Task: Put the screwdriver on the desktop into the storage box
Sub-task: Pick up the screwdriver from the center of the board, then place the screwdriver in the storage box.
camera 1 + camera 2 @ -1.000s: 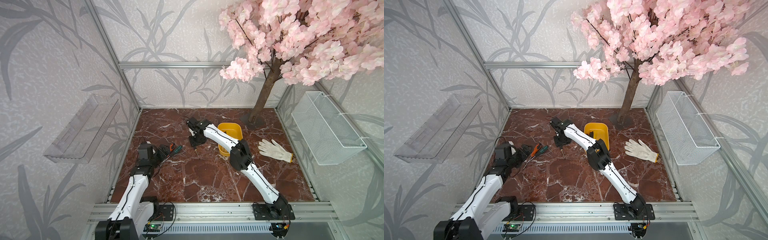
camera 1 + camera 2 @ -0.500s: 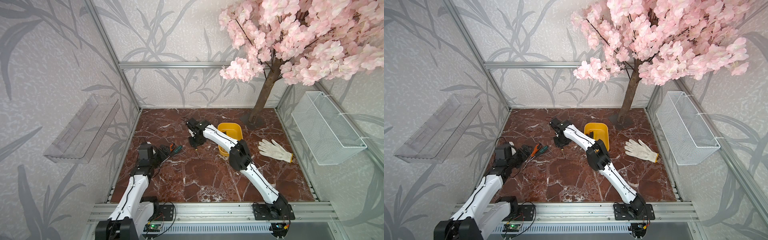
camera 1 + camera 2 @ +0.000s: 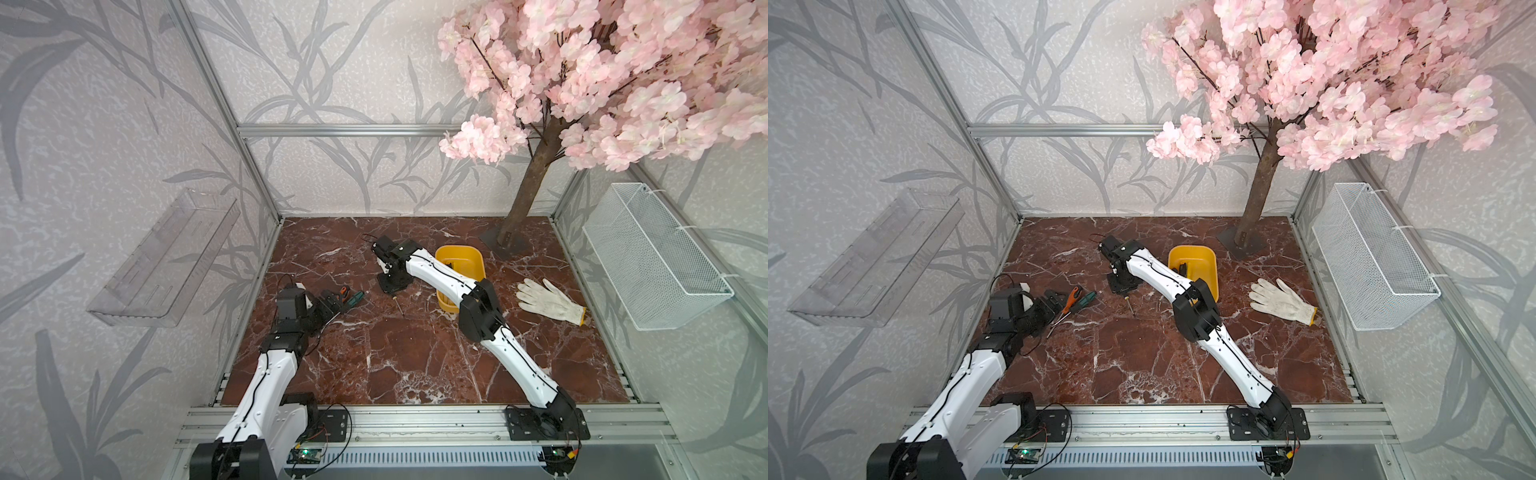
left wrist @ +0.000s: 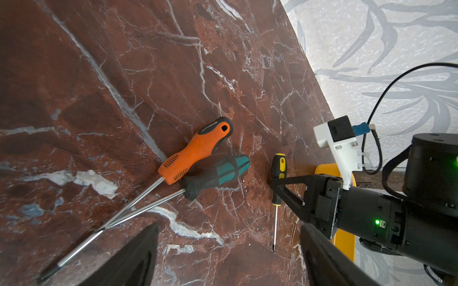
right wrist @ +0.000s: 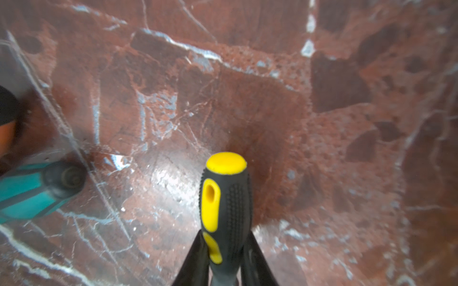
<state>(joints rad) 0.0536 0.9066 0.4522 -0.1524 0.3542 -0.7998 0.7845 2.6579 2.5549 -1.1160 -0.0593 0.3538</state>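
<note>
Aluminium rail along the lower edge of both top views carries the two arm bases, and beyond it spreads the red-brown, white-veined worktop (image 3: 415, 353). Left of centre, the left tool (image 3: 332, 303) sits low with its jaws spread wide and gripping nothing. In the left wrist view the steel shafts of two screwdrivers run toward one of its fingers (image 4: 128, 257); whether they touch it I cannot tell. These two, an orange-handled screwdriver (image 4: 195, 151) and a teal-handled screwdriver (image 4: 223, 173), lie on the worktop with handles touching and shafts converging. Just past them, near the middle of the frame, the small black-and-yellow screwdriver (image 4: 278, 168) lies on the worktop. The right tool (image 5: 224, 260) is closed on its handle, with a finger against each side. The right arm reaches there from the lower right and passes over part of the yellow storage box (image 3: 471, 259), which sits just right of that tool; the small screwdriver is outside it. Something dark lies inside the box, too small to name. Right of the box a white work glove (image 3: 548, 297) lies flat. At the far right corner stands a pink blossom tree (image 3: 528, 195). A white wire-mesh basket (image 3: 652, 257) hangs on the right wall and a clear shelf (image 3: 166, 257) on the left wall.
</note>
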